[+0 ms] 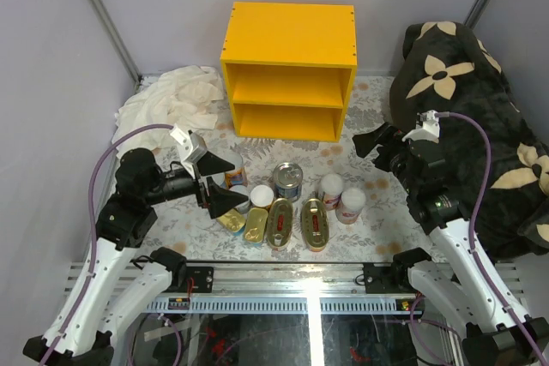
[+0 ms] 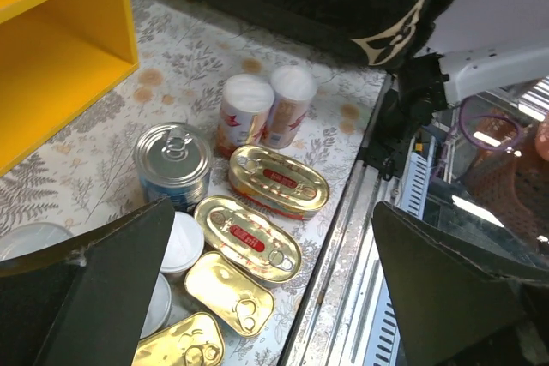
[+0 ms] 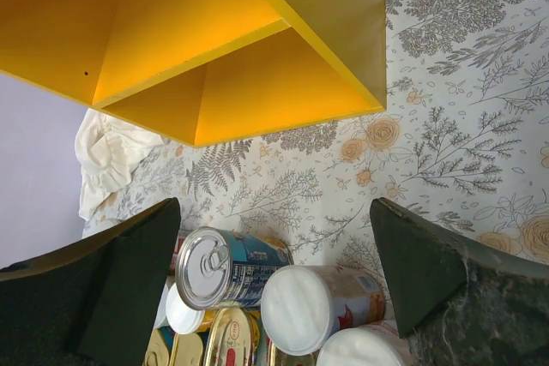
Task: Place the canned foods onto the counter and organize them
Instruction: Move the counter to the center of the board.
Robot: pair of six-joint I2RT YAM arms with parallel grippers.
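Fingers (image 2: 94,289) on the left gripper (image 1: 228,186) and right gripper (image 1: 376,141) are gaping wide, holding nothing. Tins (image 1: 279,220) are sitting bunched near of the counter (image 1: 290,36), none on it. Left gripper is hovering closest, so it should be straddling one outer tin squarely, clear of its neighbours.

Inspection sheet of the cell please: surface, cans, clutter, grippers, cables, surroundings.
Surface: floral-patterned table, carrying everything.
Job's things: canned foods clustered on the table near the arms; yellow counter holds none yet.
Clutter: white cloth left of the counter; black flowered blanket at right.
Grippers: left gripper open at the cluster's left edge; right gripper open, right of the cluster; both hold nothing.
Cables: purple cables loop along each arm, away from the cans.
Surroundings: grey walls; metal rail at the near edge.
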